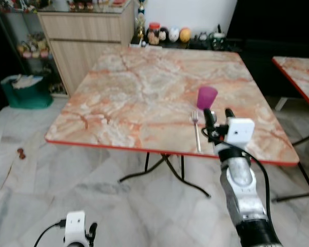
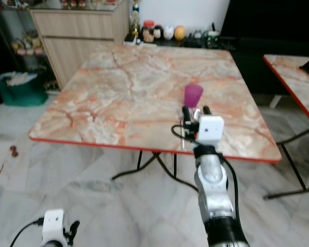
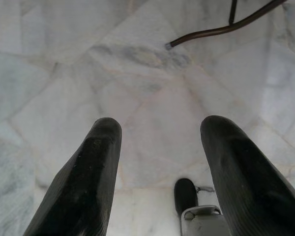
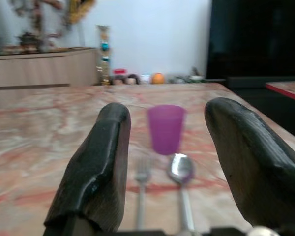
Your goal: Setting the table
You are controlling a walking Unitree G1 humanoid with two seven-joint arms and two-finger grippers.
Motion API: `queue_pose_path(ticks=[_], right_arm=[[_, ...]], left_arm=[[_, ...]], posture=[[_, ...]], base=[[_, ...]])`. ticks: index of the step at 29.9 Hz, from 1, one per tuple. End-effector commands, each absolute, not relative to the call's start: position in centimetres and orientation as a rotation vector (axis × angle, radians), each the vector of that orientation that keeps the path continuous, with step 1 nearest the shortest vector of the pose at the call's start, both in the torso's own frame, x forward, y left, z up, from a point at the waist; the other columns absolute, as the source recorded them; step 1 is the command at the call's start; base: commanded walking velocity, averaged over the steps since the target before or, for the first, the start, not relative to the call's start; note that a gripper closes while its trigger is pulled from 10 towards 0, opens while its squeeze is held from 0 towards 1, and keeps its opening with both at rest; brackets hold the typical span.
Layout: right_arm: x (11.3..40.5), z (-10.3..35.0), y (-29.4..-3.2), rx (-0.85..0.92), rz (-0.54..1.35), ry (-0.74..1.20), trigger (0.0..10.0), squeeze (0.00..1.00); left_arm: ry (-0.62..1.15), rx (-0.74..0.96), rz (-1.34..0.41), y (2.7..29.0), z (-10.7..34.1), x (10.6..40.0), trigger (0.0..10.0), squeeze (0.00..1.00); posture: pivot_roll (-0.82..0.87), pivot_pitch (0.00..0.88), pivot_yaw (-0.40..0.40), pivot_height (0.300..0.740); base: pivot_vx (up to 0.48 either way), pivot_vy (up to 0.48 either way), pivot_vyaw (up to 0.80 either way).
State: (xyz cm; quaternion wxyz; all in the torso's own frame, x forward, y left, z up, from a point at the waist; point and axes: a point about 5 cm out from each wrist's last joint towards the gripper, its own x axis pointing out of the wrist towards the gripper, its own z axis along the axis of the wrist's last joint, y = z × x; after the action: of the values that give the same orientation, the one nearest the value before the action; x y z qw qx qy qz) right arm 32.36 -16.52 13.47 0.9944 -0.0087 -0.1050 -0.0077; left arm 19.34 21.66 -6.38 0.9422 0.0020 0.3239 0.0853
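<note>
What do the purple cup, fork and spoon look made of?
Purple cup: likely plastic, with even matte colour and slightly translucent walls. Fork and spoon: probably polished metal, silvery with bright reflections on the spoon's bowl.

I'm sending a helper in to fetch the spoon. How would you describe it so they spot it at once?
Go to the big pink marble-patterned table with the red edge. Near its front edge, on the robot's right, stands a purple cup, with two silver utensils lying in front of it. The spoon is the one with the rounded bowl, right of the pronged fork.
</note>
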Motion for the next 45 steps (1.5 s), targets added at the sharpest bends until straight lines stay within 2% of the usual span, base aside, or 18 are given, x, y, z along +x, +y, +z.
queue_pose_path(ticks=[1,6,15,45], right_arm=[[32.47,13.39,-16.49,-0.013,-0.017,-0.198,10.0,0.00],[32.44,13.45,-16.40,-0.014,-0.016,-0.203,10.0,0.00],[32.47,13.70,-16.38,-0.015,-0.021,-0.220,10.0,0.00],[32.38,13.22,-16.84,-0.021,-0.035,-0.190,10.0,0.00]], left_arm=[[0.676,0.005,0.171,21.68,-6.56,19.08,10.0,0.00],[0.681,0.003,0.174,21.65,-6.66,18.90,10.0,0.00],[0.687,0.010,0.164,21.54,-6.73,18.84,10.0,0.00],[0.706,0.020,0.167,21.65,-6.94,18.50,10.0,0.00]], posture=[[-0.08,0.000,-0.017,0.736],[-0.08,0.000,-0.018,0.736],[-0.07,0.000,-0.020,0.736],[-0.08,0.000,-0.020,0.719]], base=[[0.000,0.000,-0.66],[0.000,0.000,-0.63],[0.000,0.000,0.00],[0.295,0.000,-0.07]])
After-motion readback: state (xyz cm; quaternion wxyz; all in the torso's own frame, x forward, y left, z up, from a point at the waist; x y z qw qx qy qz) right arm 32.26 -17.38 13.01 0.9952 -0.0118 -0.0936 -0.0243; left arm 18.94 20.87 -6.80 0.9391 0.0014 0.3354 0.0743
